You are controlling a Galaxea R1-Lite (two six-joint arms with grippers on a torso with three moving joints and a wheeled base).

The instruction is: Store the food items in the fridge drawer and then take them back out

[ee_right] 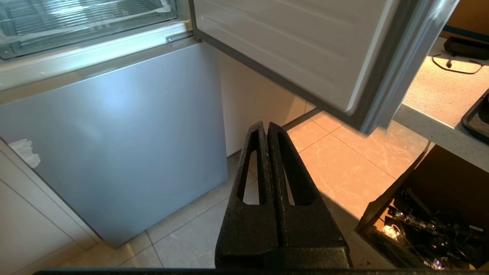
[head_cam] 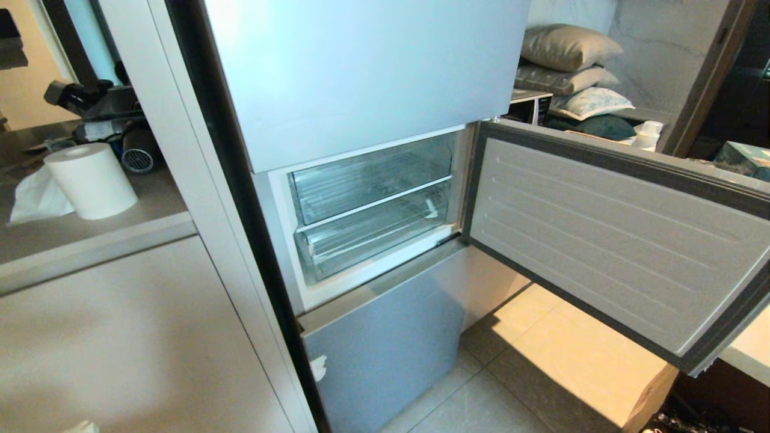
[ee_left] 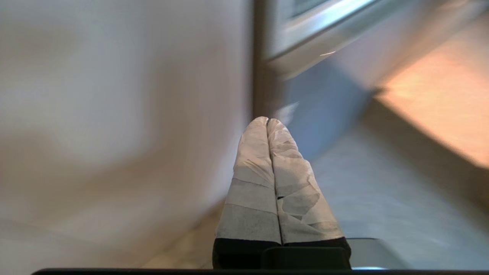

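The fridge's middle compartment stands open, with two clear plastic drawers pushed in, one above the other. The lower one, ribbed and with a whitish mark at its right front corner, is the fridge drawer [head_cam: 373, 237], also seen in the right wrist view [ee_right: 76, 19]. The food items are out of view. Neither gripper shows in the head view. My left gripper [ee_left: 267, 120], its fingers wrapped in pale tape, is shut on nothing, low beside the cabinet wall and the fridge's bottom door. My right gripper [ee_right: 266, 124], black, is shut and empty over the floor tiles in front of that door.
The compartment door [head_cam: 601, 240] hangs wide open to the right, over the floor. The grey bottom door [head_cam: 385, 343] is closed. A cabinet [head_cam: 120, 337] with a paper roll [head_cam: 90, 180] stands left. A counter edge [ee_right: 431, 126] and an open box of cables [ee_right: 431, 225] lie right.
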